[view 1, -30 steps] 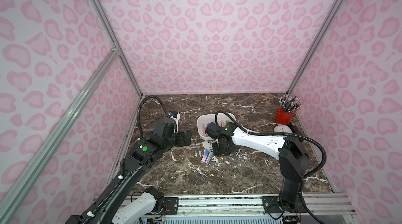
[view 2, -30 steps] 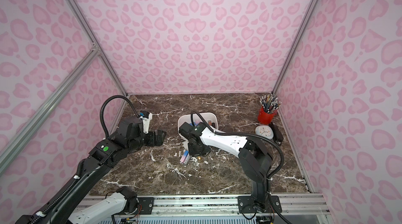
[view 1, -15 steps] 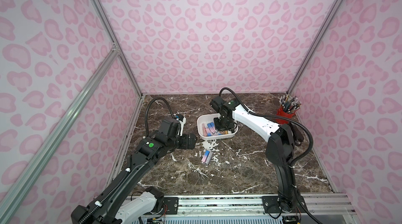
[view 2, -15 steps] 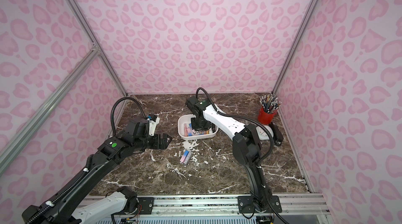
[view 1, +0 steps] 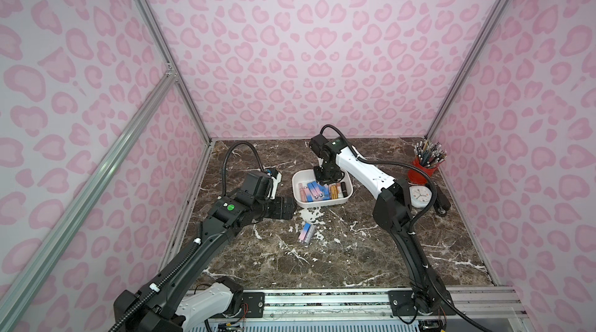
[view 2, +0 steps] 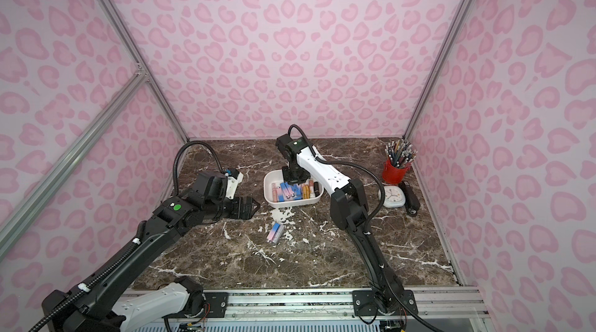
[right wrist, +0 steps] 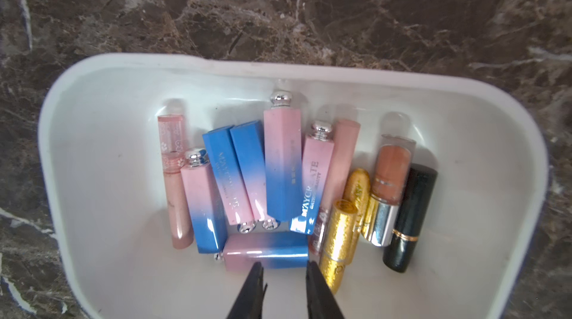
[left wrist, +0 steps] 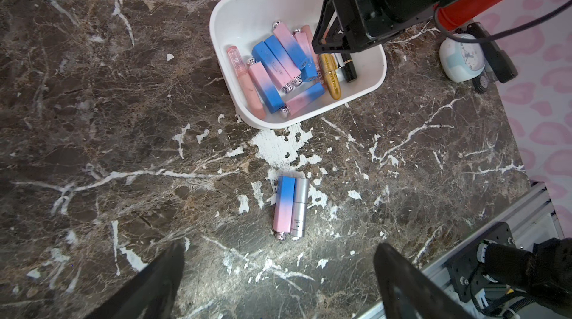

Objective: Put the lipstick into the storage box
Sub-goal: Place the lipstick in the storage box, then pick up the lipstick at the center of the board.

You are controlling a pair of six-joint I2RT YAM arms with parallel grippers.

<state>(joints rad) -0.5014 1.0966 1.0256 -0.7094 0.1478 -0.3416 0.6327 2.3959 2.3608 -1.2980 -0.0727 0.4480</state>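
The white storage box [view 1: 322,203] [view 2: 290,203] sits mid-table with several lipsticks in it. My right gripper [right wrist: 284,266] [view 1: 325,179] hangs over the box's far side, open by a narrow gap with nothing between its fingers. A pink-and-blue lipstick [right wrist: 266,252] lies crosswise on the box floor just past the fingertips. Two more lipsticks lie side by side on the marble in front of the box, one pink-and-blue [left wrist: 284,206] and one silver [left wrist: 299,207]. My left gripper [left wrist: 278,247] [view 1: 292,209] is wide open and empty, left of the box and above the table.
A red pencil cup [view 1: 422,174] stands at the back right. Beside it are a white clock [view 1: 419,196] and a black object [view 1: 442,201]. Pink walls close in three sides. An aluminium rail [view 1: 322,301] runs along the front edge.
My right gripper swung from the table beside the loose lipsticks back to over the storage box, and its jaws have parted slightly. The left arm shifted a little towards the box.
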